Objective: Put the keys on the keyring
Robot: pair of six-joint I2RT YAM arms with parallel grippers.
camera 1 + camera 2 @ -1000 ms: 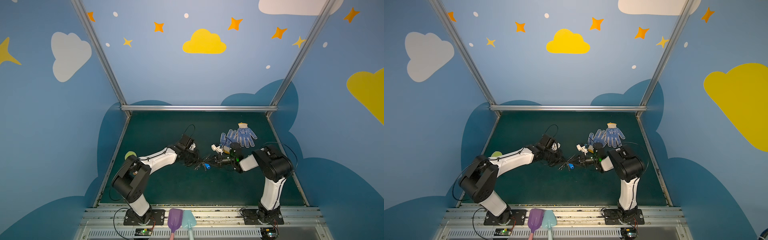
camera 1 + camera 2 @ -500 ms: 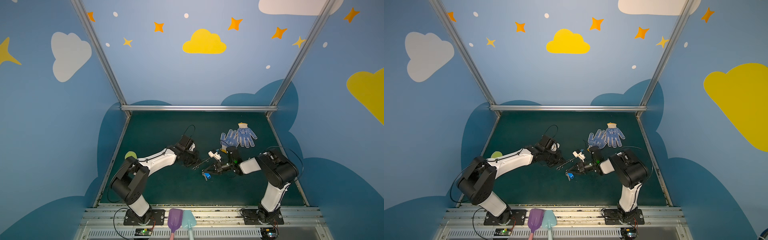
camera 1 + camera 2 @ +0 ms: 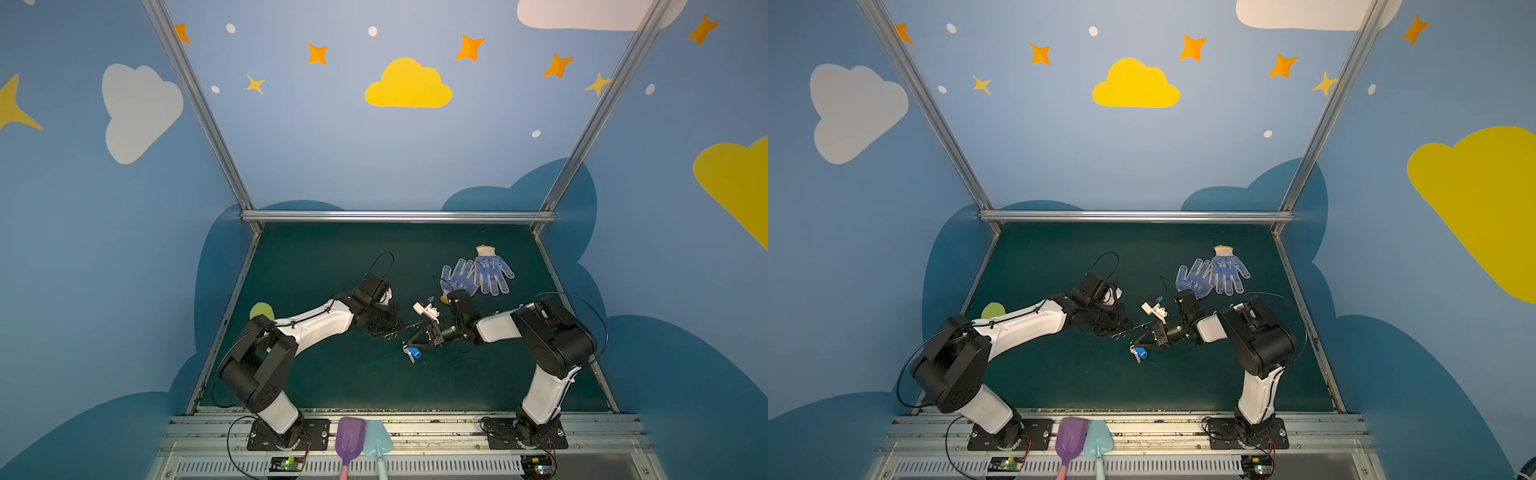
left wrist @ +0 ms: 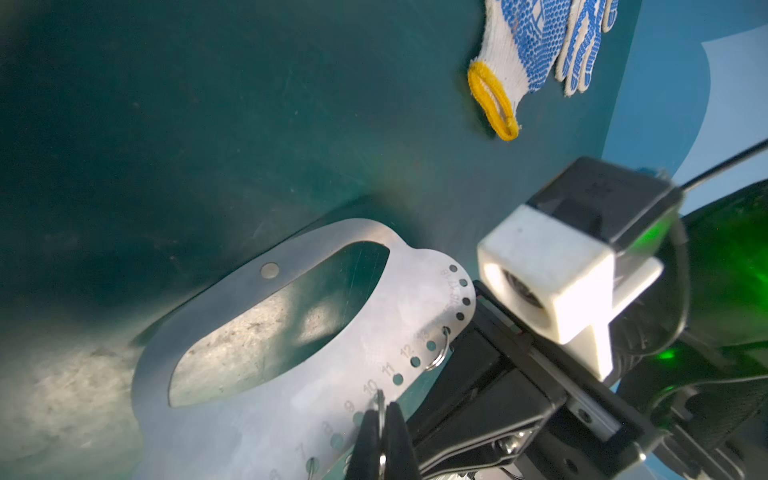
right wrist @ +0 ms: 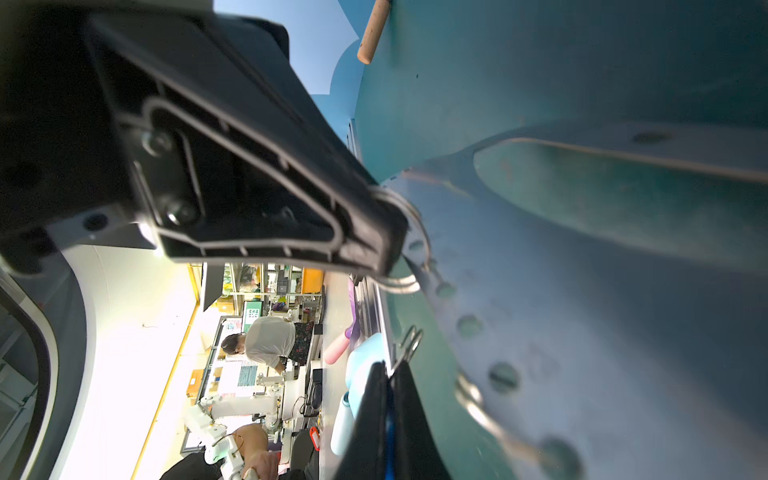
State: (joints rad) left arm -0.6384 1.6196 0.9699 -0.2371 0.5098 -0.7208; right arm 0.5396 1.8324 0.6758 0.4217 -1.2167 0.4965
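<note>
The keyring is a flat grey plate [image 4: 316, 399] with a long slot and numbered holes; it is held off the mat, and in both top views it shows only as a thin edge [image 3: 401, 328] [image 3: 1128, 328]. My left gripper [image 4: 381, 409] [image 3: 392, 326] is shut on one small ring of the keyring, by the hole marked 10. The keys [image 3: 412, 353] [image 3: 1139, 353], silver with a bright blue head, hang from my right gripper [image 3: 408, 345] [image 5: 388, 374], which is shut on them just in front of the plate's hole-dotted edge [image 5: 469, 326]. A blue strip [image 5: 390, 415] shows between its fingers.
Two blue-dotted white gloves [image 3: 478, 274] [image 4: 536, 45] lie at the back right of the green mat. A yellow-green disc [image 3: 261, 311] sits at the mat's left edge. A purple scoop [image 3: 350, 440] and a light blue scoop [image 3: 377, 442] stand on the front rail.
My right gripper has carried the keys away from the left gripper's tip, toward the front of the mat, and its wrist has turned. The left arm has held still.
</note>
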